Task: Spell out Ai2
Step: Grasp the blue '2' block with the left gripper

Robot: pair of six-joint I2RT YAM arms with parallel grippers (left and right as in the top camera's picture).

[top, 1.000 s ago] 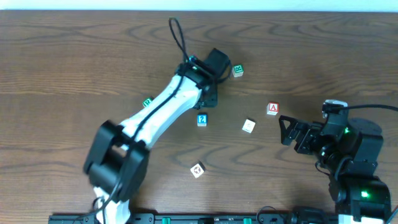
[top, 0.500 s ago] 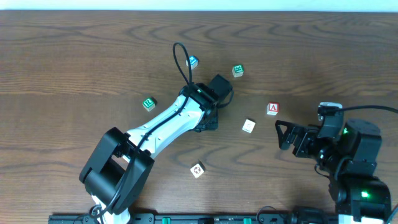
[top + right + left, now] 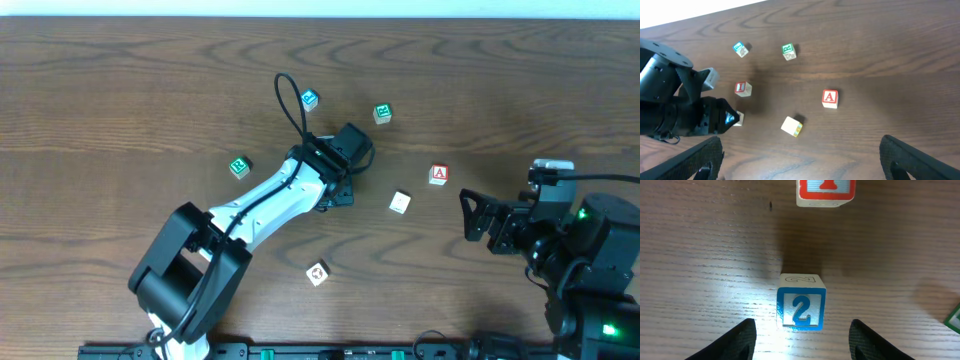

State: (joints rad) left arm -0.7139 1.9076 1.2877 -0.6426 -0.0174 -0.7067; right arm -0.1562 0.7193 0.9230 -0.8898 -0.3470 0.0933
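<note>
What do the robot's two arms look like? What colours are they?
The left arm has a long white tube between chunky black joints, and a thin black cable loops up by its wrist. The right arm is nearly all black, with small green lights and a white piece on top. Both have black, pointy fingers.

overhead looks straight down; left wrist close on the 2 cube [image 3: 801,302]; right wrist shares it, farther.
</note>
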